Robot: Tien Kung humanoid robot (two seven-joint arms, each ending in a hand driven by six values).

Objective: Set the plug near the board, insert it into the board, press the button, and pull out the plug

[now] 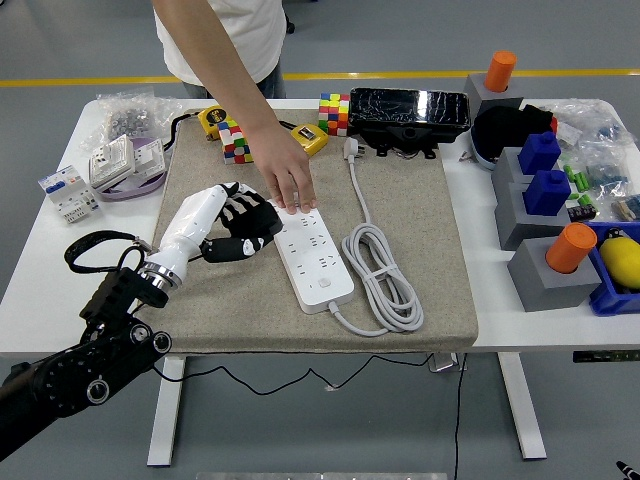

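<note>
On the beige mat, we are curling our left hand around a black plug beside the power strip; a person's hand is pressing its far end.

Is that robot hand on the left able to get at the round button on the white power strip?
Probably yes. The left hand sits just left of the white power strip, and the round button near its close end lies uncovered; the person's hand only holds the far end.
</note>
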